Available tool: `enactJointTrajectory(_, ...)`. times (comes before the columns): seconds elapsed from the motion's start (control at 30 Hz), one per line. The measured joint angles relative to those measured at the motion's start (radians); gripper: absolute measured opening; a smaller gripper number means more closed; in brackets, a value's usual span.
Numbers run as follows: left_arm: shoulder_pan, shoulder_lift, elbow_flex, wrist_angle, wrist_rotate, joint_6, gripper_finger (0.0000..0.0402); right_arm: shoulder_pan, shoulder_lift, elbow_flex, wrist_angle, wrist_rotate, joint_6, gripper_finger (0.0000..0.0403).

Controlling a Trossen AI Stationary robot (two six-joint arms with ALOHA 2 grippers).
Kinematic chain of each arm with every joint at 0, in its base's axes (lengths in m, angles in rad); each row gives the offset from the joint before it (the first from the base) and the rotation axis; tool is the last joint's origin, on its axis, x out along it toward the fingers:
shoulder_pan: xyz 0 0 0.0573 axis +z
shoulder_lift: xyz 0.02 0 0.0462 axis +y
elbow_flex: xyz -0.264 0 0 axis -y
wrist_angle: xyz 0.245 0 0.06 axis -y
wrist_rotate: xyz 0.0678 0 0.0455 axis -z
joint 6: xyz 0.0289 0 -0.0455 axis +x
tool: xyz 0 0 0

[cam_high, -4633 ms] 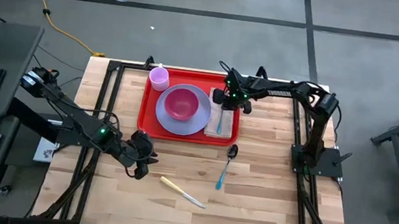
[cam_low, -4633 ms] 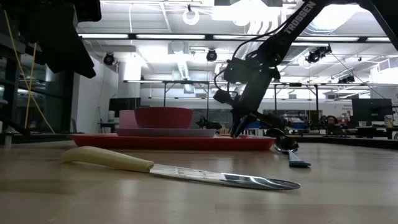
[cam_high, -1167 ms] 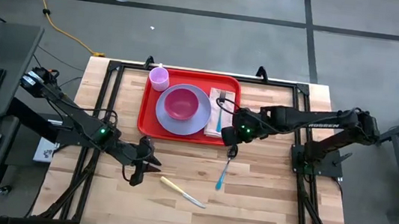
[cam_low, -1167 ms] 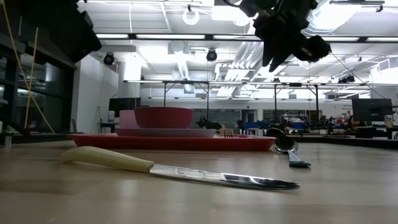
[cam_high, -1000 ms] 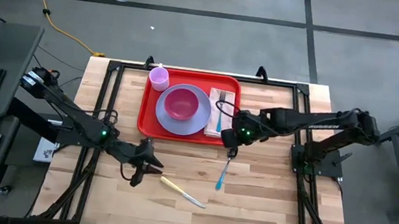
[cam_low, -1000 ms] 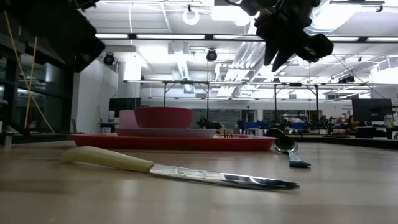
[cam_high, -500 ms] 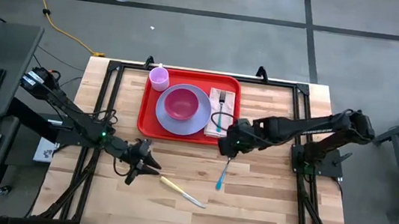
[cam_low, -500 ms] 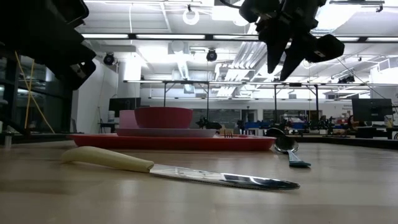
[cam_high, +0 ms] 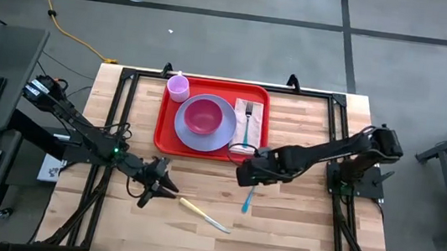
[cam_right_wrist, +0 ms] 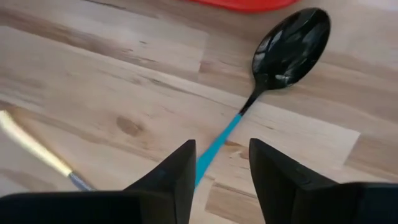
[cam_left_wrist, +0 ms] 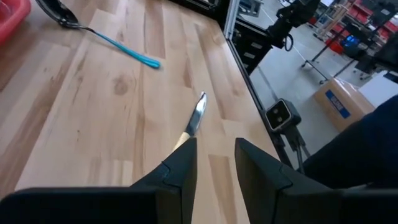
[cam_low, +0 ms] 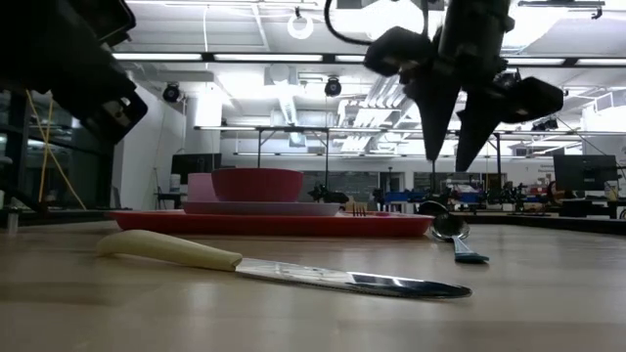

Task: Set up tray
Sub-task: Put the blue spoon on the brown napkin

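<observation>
Right gripper (cam_high: 243, 177), jaws parted, hovers just beside tray (cam_high: 208, 151).

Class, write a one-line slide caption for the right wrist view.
Right gripper, fingers open, poised above the blue-handled spoon on the wooden table.

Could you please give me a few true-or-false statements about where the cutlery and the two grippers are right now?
1. The spoon lies on the tray. False: it lies on the table, off the tray.
2. The right gripper hangs open above the spoon's blue handle. True.
3. The knife is held by the left gripper. False: it lies on the wood, ahead of the open fingers.
4. The fork rests on the tray, beside the plate. True.
</observation>
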Motion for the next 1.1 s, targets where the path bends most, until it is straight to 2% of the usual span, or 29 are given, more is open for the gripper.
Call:
enactJointTrajectory(0.43, 0.0, 0.0, 0.0, -0.018, 0.067, 0.001, 0.0138, 0.023, 0.138, 0.0, 0.038, -0.038, 0.148, 0.0131)
enactJointTrajectory(0.77, 0.0, 0.0, 0.0, -0.04, 0.117, 0.0, 0.0138, 0.021, 0.157, 0.0, 0.047, 0.074, 0.229, 0.0131)
enactJointTrajectory(1.1, 0.0, 0.0, 0.0, -0.052, 0.181, 0.003, 0.0138, 0.016, 0.214, 0.0, 0.036, 0.055, 0.28, 0.013)
